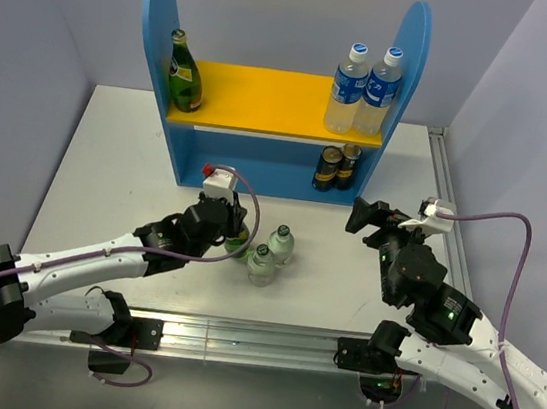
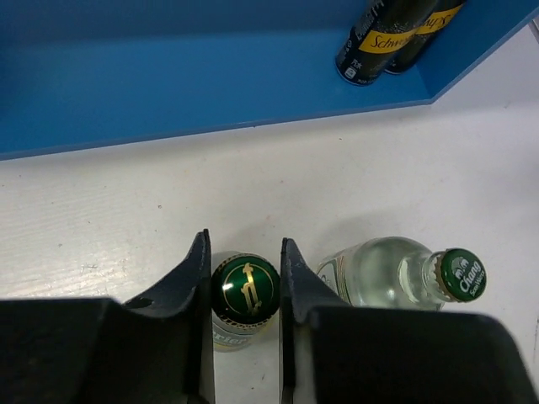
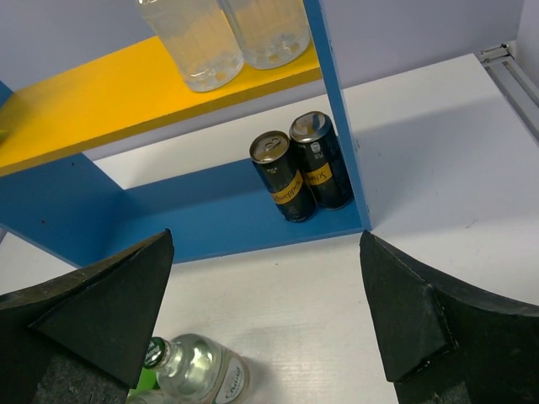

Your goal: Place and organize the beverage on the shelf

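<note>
The beverage count is coming to eight: five items are sitting on the shelf (image 1: 267, 100) at the far side of the table (image 1: 106, 172), and three are standing on the table in front of it. On the yellow upper board, one green glass bottle (image 1: 185, 74) is standing at the left end and two water bottles (image 1: 347, 91) with blue caps are standing together at the right end. On the blue lower level, two black cans (image 3: 282, 177) are standing side by side in the right corner, next to the side panel. The rest of both levels is lying bare. On the table, two clear green-capped bottles (image 1: 281, 244) are standing close together, and just to their left a third, the gold-emblem bottle (image 2: 245, 289), is standing upright, largely hidden under the arm in the top view. The left gripper (image 2: 244, 252) is clamping that bottle, one finger pressing on each side of its dark green cap. The right gripper (image 3: 266, 252) is hovering over the table in front of the cans, its fingers spread wide and grasping nothing.
</note>
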